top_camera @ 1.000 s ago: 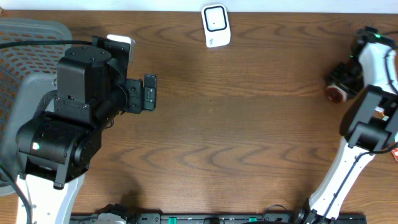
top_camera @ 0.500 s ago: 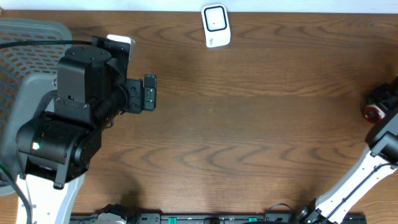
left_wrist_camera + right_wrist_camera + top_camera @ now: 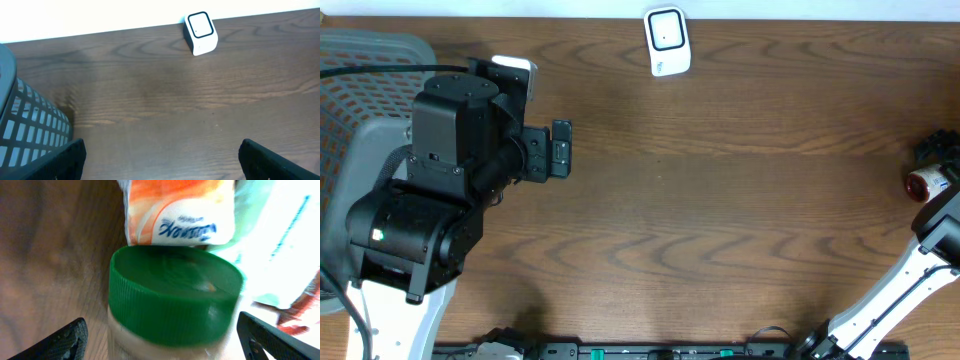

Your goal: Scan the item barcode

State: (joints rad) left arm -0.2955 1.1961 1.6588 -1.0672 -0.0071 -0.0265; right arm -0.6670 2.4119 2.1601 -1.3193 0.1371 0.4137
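A jar with a green ribbed lid point(image 3: 175, 292) fills the right wrist view, blurred and very close. My right gripper point(image 3: 162, 340) is open, with one fingertip on each side of the jar and a little space between them and it. In the overhead view this arm point(image 3: 932, 215) sits at the table's far right edge, and the jar is partly visible there. The white scanner box point(image 3: 667, 41) stands at the back middle of the table and also shows as the scanner box point(image 3: 201, 32) from the left wrist. My left gripper point(image 3: 560, 148) is open over bare wood, holding nothing.
A grey mesh basket point(image 3: 360, 60) stands at the left, behind the left arm, its wall point(image 3: 25, 125) close to the left fingers. Behind the jar lie an orange and white packet point(image 3: 177, 210) and a pale green and white package point(image 3: 280, 240).
The right arm has swung out to the table's right edge and its jaws have spread wider. The left arm has not moved.
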